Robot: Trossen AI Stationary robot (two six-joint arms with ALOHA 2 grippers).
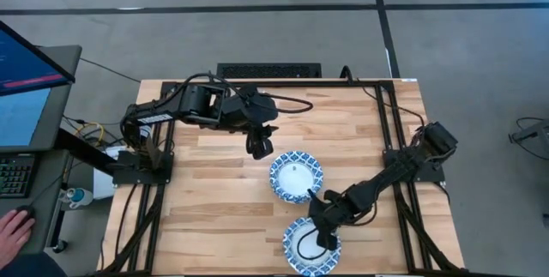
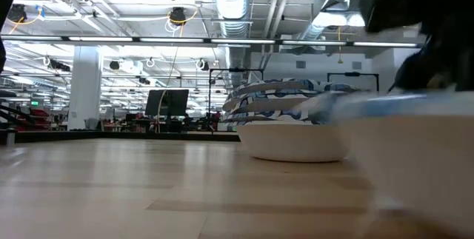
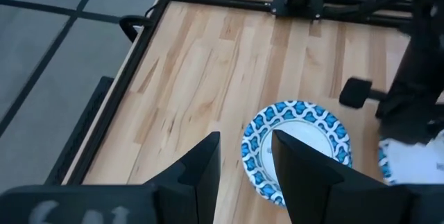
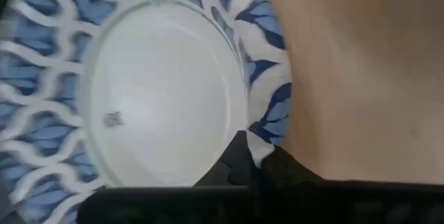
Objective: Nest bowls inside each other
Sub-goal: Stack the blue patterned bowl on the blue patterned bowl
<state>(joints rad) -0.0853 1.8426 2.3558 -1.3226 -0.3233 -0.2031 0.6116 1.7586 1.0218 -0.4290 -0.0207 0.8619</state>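
Two groups of bowls sit on the pale wooden slatted table (image 1: 214, 191), which is framed by black metal rails with cables running along them. The stack of bowls (image 1: 297, 176) near the table's middle shows several blue-and-white patterned rims layered above a smooth white base in the low view, so bowls are already nested there. The near bowl (image 1: 310, 244), round and shallow with a glossy white centre, lies close to the table's front edge, apart from the stack. The right gripper (image 1: 322, 232) is down over this near bowl, and the wrist view shows its dark fingers (image 4: 243, 156) pinched together on the patterned rim. The left gripper (image 1: 260, 146) hangs just beyond the stack's far-left side, its two fingers (image 3: 201, 163) parted with nothing between them. Off the table's left side stand a monitor (image 1: 26, 80) and a keyboard (image 1: 13, 178), and a person's hand (image 1: 12, 232) rests there.
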